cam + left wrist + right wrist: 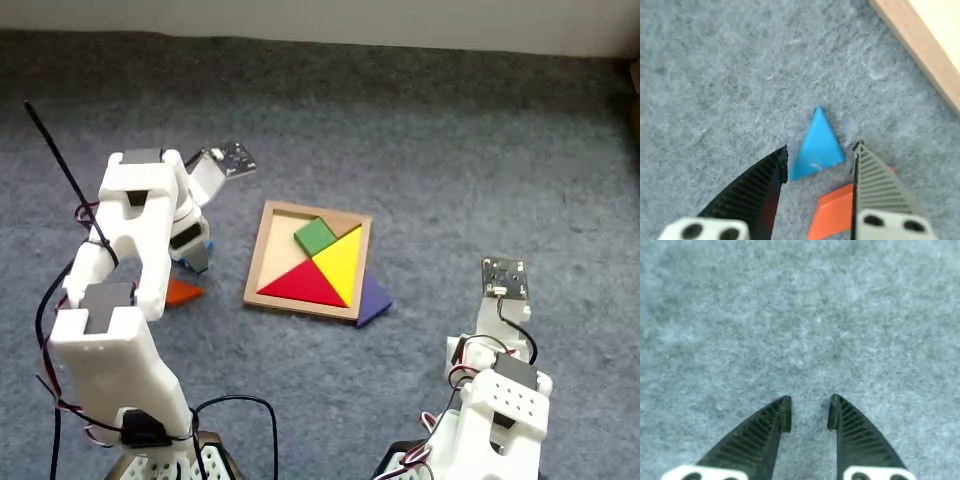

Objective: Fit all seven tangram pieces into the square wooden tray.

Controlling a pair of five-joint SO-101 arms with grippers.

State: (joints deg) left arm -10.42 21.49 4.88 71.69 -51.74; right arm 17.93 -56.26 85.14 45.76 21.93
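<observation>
blue triangle (pixel 817 142) sits ahead of my left gripper (pixel 821 149), jaws apart; i should lower straight, then pinch its sides.

In square wooden tray (pixel 280 240): green square (pixel 315 236), yellow triangle (pixel 341 265), red triangle (pixel 300 285).
Tray's left: orange piece (pixel 182 292), blue triangle (pixel 816 145).
Tray's right: purple piece (pixel 373 298).

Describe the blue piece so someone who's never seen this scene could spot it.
Find the square wooden tray on the grey carpet, then look off its rim on the left arm's side. Between the open fingers of the left gripper lies a small blue triangle; the neighbouring piece is orange.
</observation>
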